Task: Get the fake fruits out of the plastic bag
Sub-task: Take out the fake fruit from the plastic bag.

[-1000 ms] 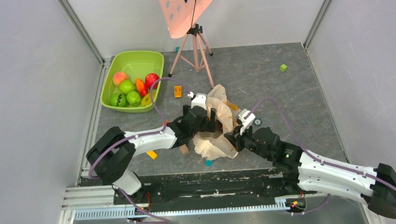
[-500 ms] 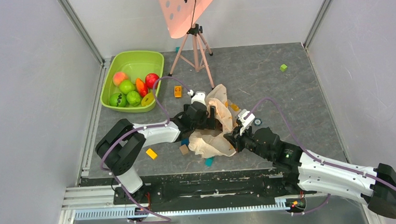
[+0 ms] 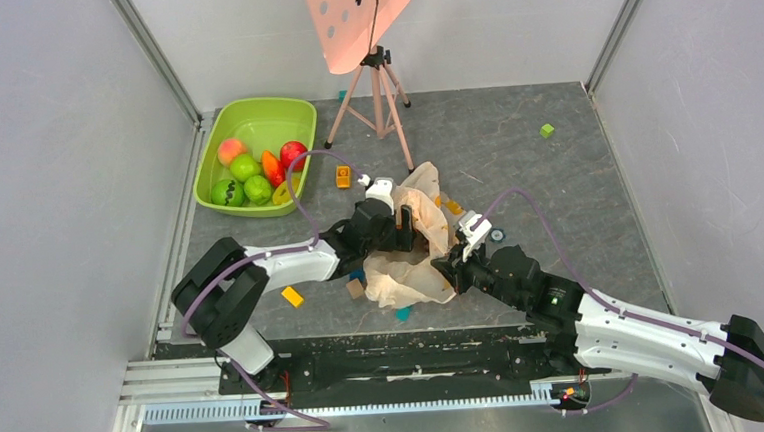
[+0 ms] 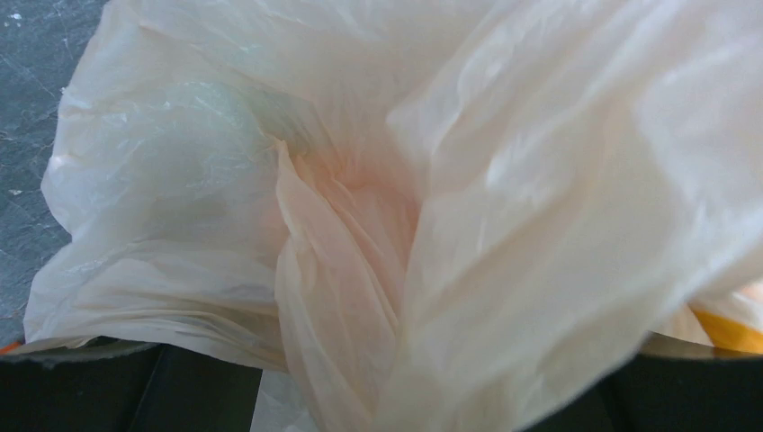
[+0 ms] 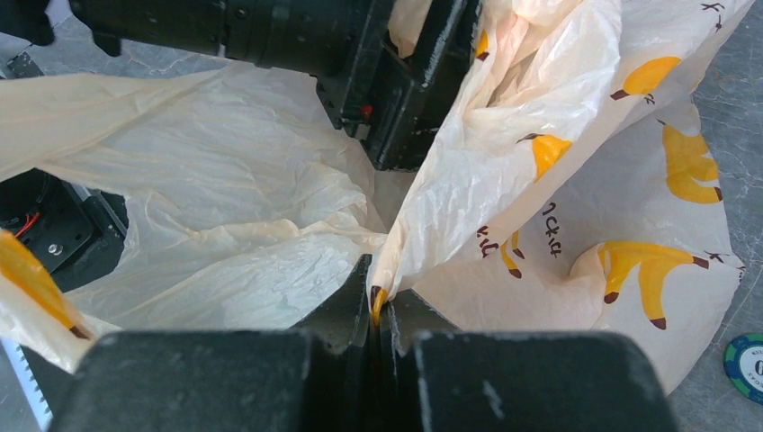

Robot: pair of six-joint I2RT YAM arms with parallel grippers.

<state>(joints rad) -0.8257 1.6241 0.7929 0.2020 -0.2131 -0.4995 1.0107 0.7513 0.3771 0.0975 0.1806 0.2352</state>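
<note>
The plastic bag (image 3: 416, 259) lies crumpled mid-table, pale peach with yellow banana prints (image 5: 643, 261). My right gripper (image 3: 448, 264) is shut on a fold of the bag's edge, pinched between the closed jaws in the right wrist view (image 5: 381, 310). My left gripper (image 3: 404, 230) sits in the bag's mouth; in its wrist view the film (image 4: 360, 207) fills the frame and the dark fingers (image 4: 198, 396) stand wide apart with film between them. No fruit shows in the bag. The fake fruits I see, a peach (image 3: 231, 149), green ones (image 3: 245, 167) and a red apple (image 3: 293, 153), lie in the lime-green tub (image 3: 296, 111).
A tripod (image 3: 378, 86) stands behind the bag. Small blocks lie around: orange (image 3: 343, 177), green (image 3: 547, 131), yellow (image 3: 292, 298), brown (image 3: 355, 289), teal (image 3: 402, 314). A round chip (image 3: 497, 235) lies right of the bag. Walls close in on both sides.
My left arm swung its elbow out and back, and its gripper stayed nearly in place in the bag's mouth. The bag's lower folds shifted. The right arm held still.
</note>
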